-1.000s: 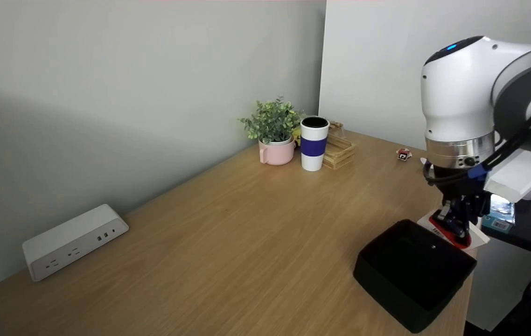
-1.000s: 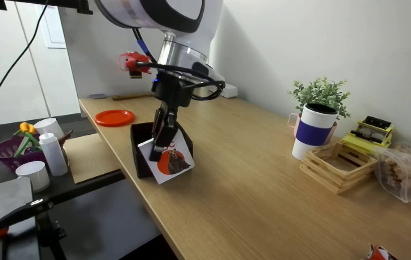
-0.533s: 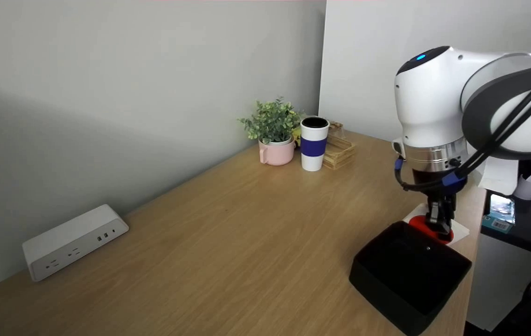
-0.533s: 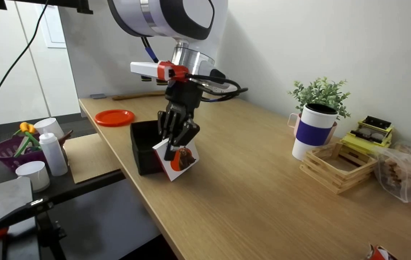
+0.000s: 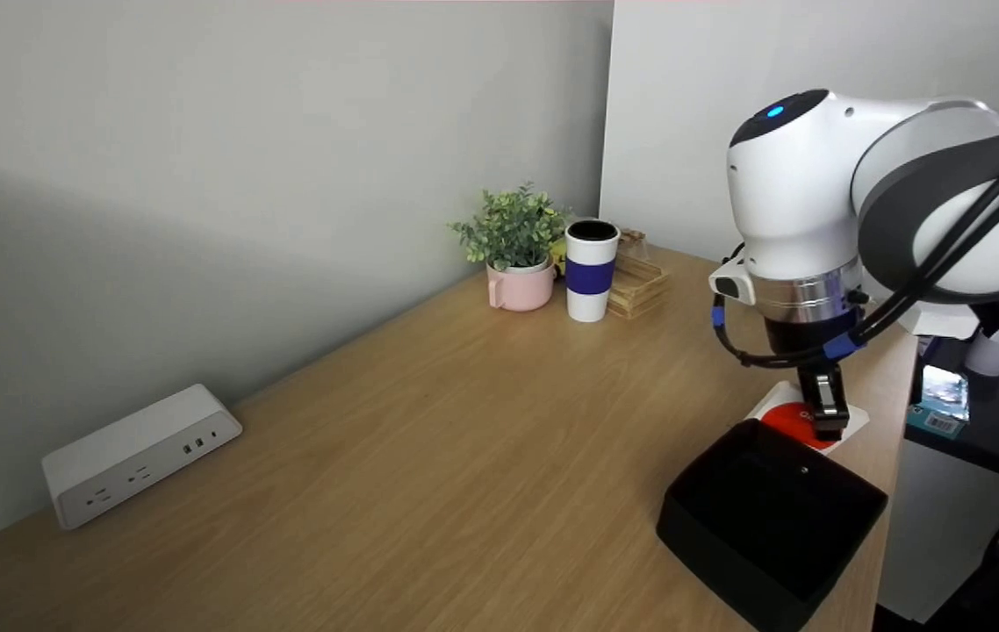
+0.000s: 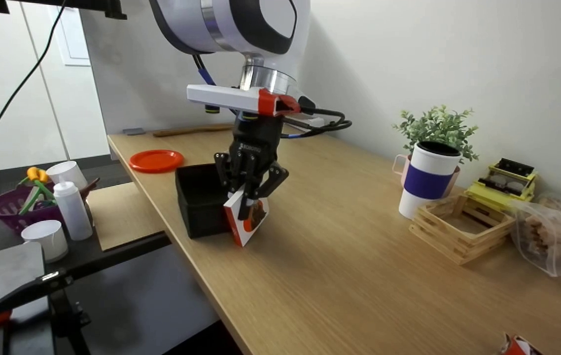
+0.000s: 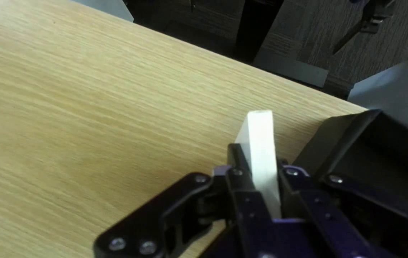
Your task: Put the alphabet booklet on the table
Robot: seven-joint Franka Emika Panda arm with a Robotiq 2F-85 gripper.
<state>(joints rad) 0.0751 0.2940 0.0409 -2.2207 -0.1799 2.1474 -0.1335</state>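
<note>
My gripper point(image 7: 259, 157) is shut on the alphabet booklet point(image 7: 261, 139), with a finger on each side of its white edge. In an exterior view the booklet point(image 6: 247, 228) stands tilted and nearly edge-on, with its red mark and bear partly showing. Its lowest corner is close to the table point(image 6: 359, 276); I cannot tell if it touches. The gripper point(image 6: 240, 207) points down there. In an exterior view the booklet point(image 5: 787, 420) is just behind the black box point(image 5: 728, 540), and the gripper point(image 5: 828, 432) covers part of it.
The black box point(image 6: 204, 212) stands right beside the booklet, near the table's edge. A red plate point(image 6: 156, 161) lies beyond it. A cup point(image 5: 589, 279), a potted plant point(image 5: 517, 237) and a wooden crate point(image 6: 463, 229) stand by the wall. A white power strip point(image 5: 144, 461) lies along the wall.
The gripper has turned about its axis and shifted slightly, carrying the booklet, which now shows more edge-on in an exterior view. The black box has shifted slightly.
</note>
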